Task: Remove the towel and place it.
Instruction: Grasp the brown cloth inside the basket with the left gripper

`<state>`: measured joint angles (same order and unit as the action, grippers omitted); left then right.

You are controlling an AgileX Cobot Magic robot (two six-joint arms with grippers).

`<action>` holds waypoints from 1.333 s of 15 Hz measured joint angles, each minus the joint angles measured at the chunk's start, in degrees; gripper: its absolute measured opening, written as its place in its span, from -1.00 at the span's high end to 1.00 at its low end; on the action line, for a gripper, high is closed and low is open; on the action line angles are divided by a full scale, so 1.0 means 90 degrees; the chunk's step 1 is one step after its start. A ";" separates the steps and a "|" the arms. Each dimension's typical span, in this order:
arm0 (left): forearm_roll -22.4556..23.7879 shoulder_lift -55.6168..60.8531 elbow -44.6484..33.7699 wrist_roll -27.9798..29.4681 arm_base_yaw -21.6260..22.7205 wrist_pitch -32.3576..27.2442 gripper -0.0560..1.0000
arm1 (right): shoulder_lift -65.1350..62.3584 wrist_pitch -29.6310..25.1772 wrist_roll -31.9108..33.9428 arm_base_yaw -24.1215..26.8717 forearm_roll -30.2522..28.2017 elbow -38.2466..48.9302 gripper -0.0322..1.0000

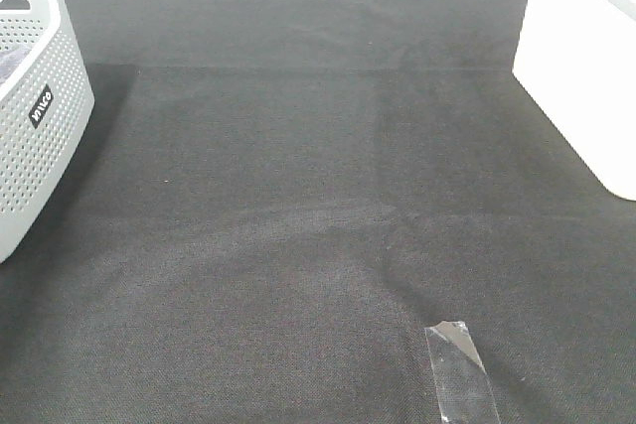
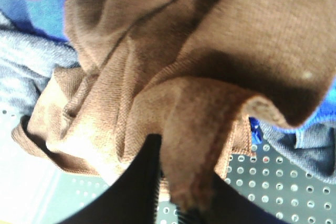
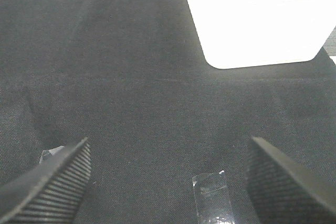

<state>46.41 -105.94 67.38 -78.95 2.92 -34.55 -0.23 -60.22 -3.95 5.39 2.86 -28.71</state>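
The reddish-brown towel [image 2: 173, 72] fills the left wrist view, crumpled among other cloths inside the perforated grey basket [image 2: 273, 182]. My left gripper [image 2: 181, 192] is closed on a stitched fold of the towel, with a dark finger [image 2: 134, 187] on each side of the fold. My right gripper [image 3: 168, 182] hangs open over the black table cloth [image 3: 131, 93] with nothing between its ribbed fingers [image 3: 47, 187]. Neither gripper nor the towel shows in the exterior high view.
The grey basket [image 1: 40, 116] stands at the table's left edge. Blue cloth [image 2: 44, 9] and grey cloth [image 2: 26, 66] lie beside the towel. A white container [image 1: 586, 76] sits at the right. A strip of clear tape [image 1: 460, 369] lies near the front.
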 joint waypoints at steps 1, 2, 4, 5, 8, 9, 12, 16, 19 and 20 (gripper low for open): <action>-0.0006 0.0000 0.0000 0.0038 0.0000 0.0000 0.74 | 0.0000 0.0000 0.0000 0.0000 0.0000 0.0000 -0.53; -0.0019 0.0000 0.0000 0.0102 0.0000 0.0000 0.82 | 0.0000 0.0000 0.0000 0.0000 0.0000 0.0000 -0.53; -0.0019 0.0032 0.0000 0.0662 0.0000 0.0025 0.89 | 0.0000 0.0000 0.0000 0.0000 0.0000 0.0000 -0.53; -0.0032 0.0127 0.0000 0.1190 0.0000 0.0095 0.89 | 0.0000 0.0000 0.0000 0.0000 0.0000 0.0000 -0.53; -0.0070 0.0560 0.0064 0.2540 0.0000 0.0210 0.89 | 0.0000 0.0000 0.0000 0.0000 0.0000 0.0000 -0.53; -0.0089 0.0745 0.0064 0.2871 -0.0006 0.0216 0.89 | 0.0000 0.0000 0.0000 0.0000 0.0000 0.0000 -0.53; -0.0306 0.1343 0.0064 0.3412 -0.0006 0.0140 0.89 | 0.0000 0.0000 0.0000 0.0000 0.0000 0.0000 -0.53; -0.1471 0.2228 0.0064 0.4253 -0.0006 0.0172 0.89 | 0.0000 0.0000 0.0000 0.0000 0.0000 0.0000 -0.53; -0.1942 0.2687 0.0064 0.5424 -0.0006 0.0509 0.89 | 0.0000 0.0000 0.0000 0.0000 0.0000 0.0000 -0.53; -0.1967 0.2846 0.0064 0.5698 -0.0006 0.0649 0.89 | 0.0000 0.0000 0.0000 0.0000 0.0000 0.0000 -0.53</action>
<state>28.71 -80.33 67.95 -27.67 2.86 -28.71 -0.23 -60.22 -3.95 5.39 2.86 -28.71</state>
